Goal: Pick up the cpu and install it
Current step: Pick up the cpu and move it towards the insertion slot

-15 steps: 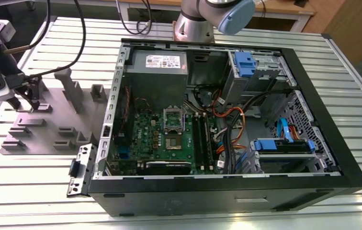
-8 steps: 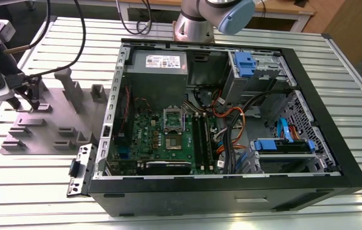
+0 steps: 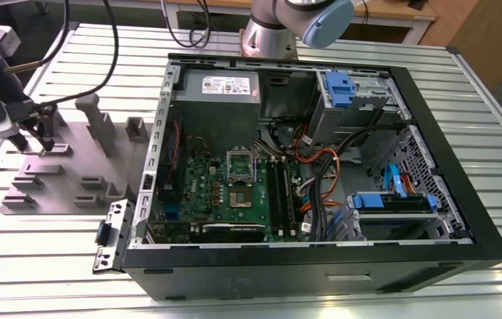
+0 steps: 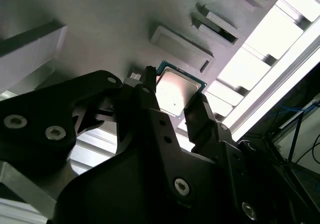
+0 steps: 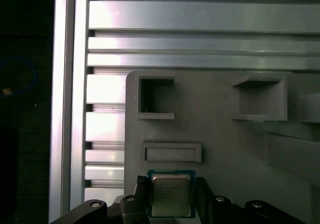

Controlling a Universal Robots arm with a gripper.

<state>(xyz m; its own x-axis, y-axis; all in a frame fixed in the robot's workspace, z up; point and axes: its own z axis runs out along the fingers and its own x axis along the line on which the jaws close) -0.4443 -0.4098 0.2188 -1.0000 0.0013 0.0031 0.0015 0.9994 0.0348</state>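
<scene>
The cpu [image 5: 170, 196] is a small square chip with a pale metal top and a green rim. It lies flat at the grey plastic fixture plate [image 5: 220, 139], near one of its corners. My gripper [image 5: 172, 194] straddles it, and its two black fingers touch opposite edges of the chip in both wrist views: cpu [image 4: 176, 90], gripper [image 4: 175, 101]. In the exterior view my gripper [image 3: 36, 143] is down at the fixture plate [image 3: 65, 179], at the exterior view's left, well away from the open computer case [image 3: 322, 166]. The green motherboard [image 3: 233, 206] lies inside that case.
Grey upright blocks [image 3: 100, 129] and low holders stand on the fixture plate beside my gripper. The case holds a power supply [image 3: 224, 86], blue drive brackets [image 3: 393, 203] and orange cables [image 3: 317, 163]. All of it rests on a slatted aluminium table [image 3: 47, 266]. The arm's base [image 3: 273, 33] is behind the case.
</scene>
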